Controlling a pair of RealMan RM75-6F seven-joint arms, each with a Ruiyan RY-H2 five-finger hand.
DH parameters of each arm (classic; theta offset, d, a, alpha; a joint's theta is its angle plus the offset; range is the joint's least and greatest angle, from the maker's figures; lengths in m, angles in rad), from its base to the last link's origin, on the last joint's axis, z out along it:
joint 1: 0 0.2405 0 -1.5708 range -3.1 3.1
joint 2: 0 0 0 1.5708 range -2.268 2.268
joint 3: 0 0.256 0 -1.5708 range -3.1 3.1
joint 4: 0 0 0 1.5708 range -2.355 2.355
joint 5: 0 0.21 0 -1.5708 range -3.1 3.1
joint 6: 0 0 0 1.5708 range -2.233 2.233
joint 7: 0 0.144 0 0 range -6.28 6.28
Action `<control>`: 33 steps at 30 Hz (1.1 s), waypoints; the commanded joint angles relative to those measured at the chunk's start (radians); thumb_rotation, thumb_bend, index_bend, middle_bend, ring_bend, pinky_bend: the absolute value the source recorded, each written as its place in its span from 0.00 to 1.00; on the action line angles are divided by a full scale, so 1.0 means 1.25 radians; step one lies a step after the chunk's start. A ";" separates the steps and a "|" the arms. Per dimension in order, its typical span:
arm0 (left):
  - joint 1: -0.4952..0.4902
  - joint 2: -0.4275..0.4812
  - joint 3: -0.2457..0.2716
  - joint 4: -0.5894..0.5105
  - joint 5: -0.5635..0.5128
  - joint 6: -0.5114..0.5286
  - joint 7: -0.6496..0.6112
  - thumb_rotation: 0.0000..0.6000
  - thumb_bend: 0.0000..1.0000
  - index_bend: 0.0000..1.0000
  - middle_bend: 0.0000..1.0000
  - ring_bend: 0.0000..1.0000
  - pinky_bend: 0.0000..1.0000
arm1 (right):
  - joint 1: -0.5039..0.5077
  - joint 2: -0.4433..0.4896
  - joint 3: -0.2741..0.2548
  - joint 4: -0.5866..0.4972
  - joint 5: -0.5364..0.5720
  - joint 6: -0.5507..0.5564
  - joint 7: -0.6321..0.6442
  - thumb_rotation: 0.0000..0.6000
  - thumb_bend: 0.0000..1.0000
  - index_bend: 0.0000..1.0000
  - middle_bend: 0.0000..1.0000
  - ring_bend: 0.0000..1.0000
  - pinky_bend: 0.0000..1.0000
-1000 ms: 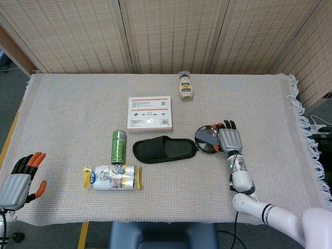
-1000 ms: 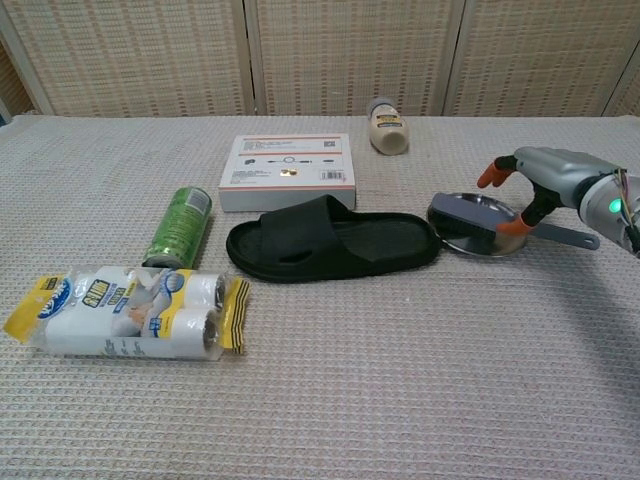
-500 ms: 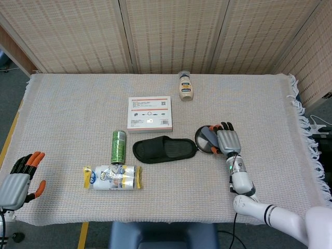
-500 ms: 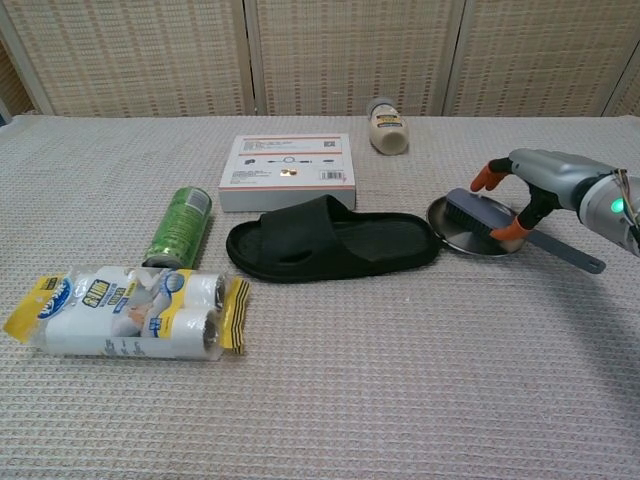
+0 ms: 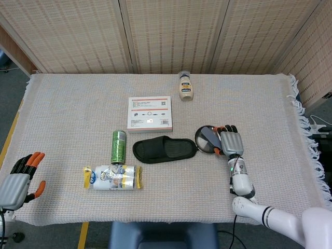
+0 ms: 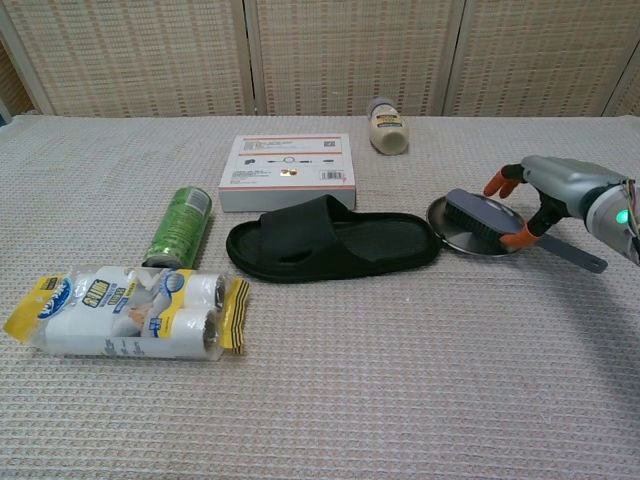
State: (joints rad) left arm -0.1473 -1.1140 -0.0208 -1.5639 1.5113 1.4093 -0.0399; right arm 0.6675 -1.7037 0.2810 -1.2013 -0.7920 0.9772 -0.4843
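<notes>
Two hands are being shown here, but only one is anywhere near the action. Going big to small: the cloth-covered table (image 5: 78,104) is being taken up by a white box (image 5: 150,113) in the middle. A black slipper (image 5: 165,149) is lying just in front of it, and a pack of rolls (image 5: 113,177) is sitting towards the near left. A green can (image 5: 119,147) is lying on its side beside the slipper's toe end, and a small bottle (image 5: 185,86) is lying at the far edge.

A metal plate (image 6: 470,245) is being touched by the slipper's right end, and a brush (image 6: 480,213) is lying in it. The bristle head is being carried by the plate, while the long handle is running out over the rim to the right and towards the robot.

The right hand (image 6: 560,185) is being held directly over that handle, so the brush's head is lying to its left. Its fingers are being kept spread to either side of the handle, with one fingertip (image 6: 517,238) down against it. Whether anything is actually being pinched can't be told.

The left hand (image 5: 21,179) is being held well apart from everything, off the near-left corner, fingers apart and nothing in it. The right hand is far nearer to the brush.
</notes>
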 commanded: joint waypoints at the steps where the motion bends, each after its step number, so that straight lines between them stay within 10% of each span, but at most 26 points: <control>1: 0.000 0.000 0.000 -0.001 0.001 0.001 0.001 1.00 0.46 0.00 0.00 0.00 0.09 | 0.008 -0.003 0.000 0.003 0.013 -0.011 -0.011 1.00 0.16 0.25 0.26 0.12 0.08; 33: 0.002 0.002 0.003 -0.003 0.004 0.004 -0.003 1.00 0.46 0.00 0.00 0.00 0.09 | 0.047 -0.023 -0.008 0.010 0.037 -0.001 -0.045 1.00 0.16 0.39 0.37 0.23 0.18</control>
State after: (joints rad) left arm -0.1446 -1.1112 -0.0165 -1.5670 1.5155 1.4140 -0.0433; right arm 0.7256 -1.7317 0.2705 -1.1892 -0.7442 0.9752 -0.5416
